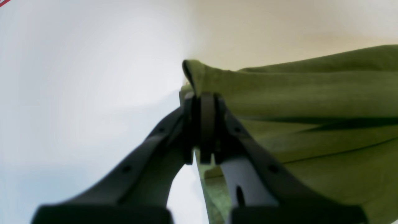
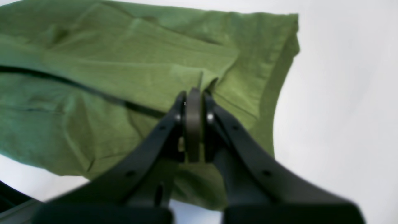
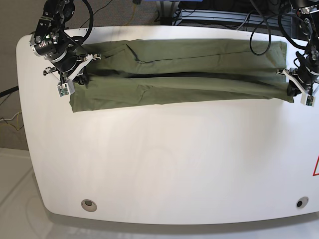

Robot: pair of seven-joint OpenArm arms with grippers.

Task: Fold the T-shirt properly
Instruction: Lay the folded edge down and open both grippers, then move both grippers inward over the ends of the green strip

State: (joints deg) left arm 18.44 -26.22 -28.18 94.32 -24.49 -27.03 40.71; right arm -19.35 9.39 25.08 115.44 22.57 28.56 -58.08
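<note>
T-shirt [image 3: 179, 69] stretched between left gripper [image 3: 294, 84] and right gripper [image 3: 79, 69], both clamping ends

No readable text anywhere; only a partial red mark on the table [image 3: 316, 167].

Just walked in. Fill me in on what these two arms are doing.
A two-armed robot is folding an olive-green T-shirt on a white table. The shirt lies stretched into a long band across the far side of the table. The left gripper is shut on one end of it and the right gripper is shut on the opposite end. The cloth between them looks folded lengthwise, with a dark crease along its middle.
</note>
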